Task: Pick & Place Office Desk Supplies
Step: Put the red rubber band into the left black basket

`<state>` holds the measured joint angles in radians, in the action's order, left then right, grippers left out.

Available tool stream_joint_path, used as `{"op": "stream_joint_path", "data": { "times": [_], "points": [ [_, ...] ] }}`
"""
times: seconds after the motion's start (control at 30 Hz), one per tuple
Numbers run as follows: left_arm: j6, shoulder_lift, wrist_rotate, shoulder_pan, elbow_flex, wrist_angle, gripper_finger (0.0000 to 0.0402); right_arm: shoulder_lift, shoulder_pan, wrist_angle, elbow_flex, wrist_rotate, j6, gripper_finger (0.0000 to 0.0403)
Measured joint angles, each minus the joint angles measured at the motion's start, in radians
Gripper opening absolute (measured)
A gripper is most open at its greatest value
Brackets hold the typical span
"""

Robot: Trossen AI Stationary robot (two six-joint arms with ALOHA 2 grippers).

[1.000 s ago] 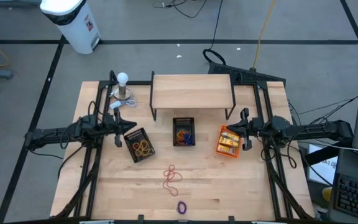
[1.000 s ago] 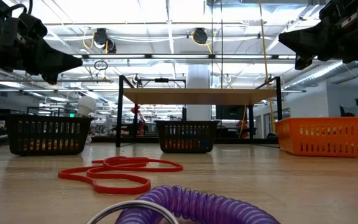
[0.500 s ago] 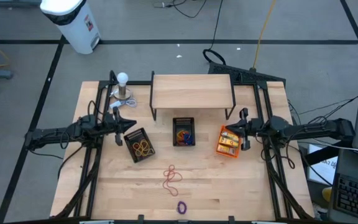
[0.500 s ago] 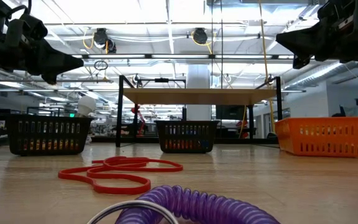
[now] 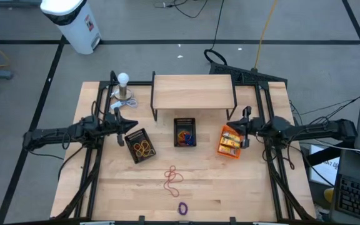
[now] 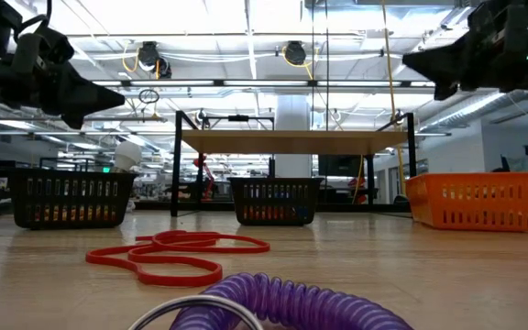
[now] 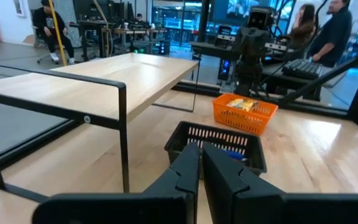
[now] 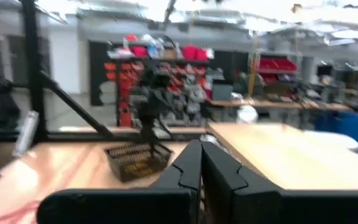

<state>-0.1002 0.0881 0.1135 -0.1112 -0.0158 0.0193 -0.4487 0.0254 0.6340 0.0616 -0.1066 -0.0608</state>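
Observation:
Red rubber bands [image 5: 173, 179] lie loose on the table near its front, with a purple coiled ring [image 5: 182, 208] at the near edge; both also show close up in the low view as bands [image 6: 168, 254] and ring [image 6: 291, 302]. The left black mesh bin [image 5: 140, 145] holds tan rubber bands. The middle black bin [image 5: 184, 132] holds orange and blue pieces. The orange bin [image 5: 229, 142] holds yellow packets. My left gripper [image 5: 132, 125] hovers shut beside the left bin. My right gripper [image 5: 239, 129] hovers shut at the orange bin's right side. Both are held high above the table and are empty.
A wooden shelf on black legs [image 5: 194, 92] stands across the back behind the bins. A white bulb on a round metal base [image 5: 124, 87] stands at the back left. Bare wood lies around the red bands. People [image 7: 328, 25] sit beyond the table.
My right gripper has tipped its fingers up a little and rolled slightly, staying over the same spot by the orange bin. Nothing on the table has moved.

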Motion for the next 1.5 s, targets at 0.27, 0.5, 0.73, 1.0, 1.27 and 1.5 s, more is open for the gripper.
{"op": "stream_joint_path", "data": {
  "times": [0.27,0.5,0.73,1.0,1.27,1.5],
  "points": [
    [-0.063,0.045,0.004,0.0,0.0,0.001,0.0019,-0.005,0.11,-0.002,0.0,-0.09,0.065,0.0001],
    [-0.139,0.086,0.058,0.0,0.001,0.007,0.0019,-0.005,0.171,0.022,0.0,0.042,0.095,0.0001],
    [-0.252,0.142,0.108,0.011,-0.059,-0.016,0.0015,-0.011,0.186,0.02,0.0,0.057,0.128,0.0],
    [-0.271,0.522,0.225,0.21,-0.357,-0.142,0.0002,-0.025,0.183,0.001,0.0,0.057,0.159,0.0],
    [-0.328,1.014,0.187,0.361,-0.665,-0.185,0.0002,-0.039,0.182,-0.024,0.0,0.113,0.279,0.0003],
    [-0.304,1.415,0.07,0.42,-0.878,-0.209,0.0047,-0.054,0.191,-0.077,0.0,0.109,0.337,0.0003]
  ]
}}
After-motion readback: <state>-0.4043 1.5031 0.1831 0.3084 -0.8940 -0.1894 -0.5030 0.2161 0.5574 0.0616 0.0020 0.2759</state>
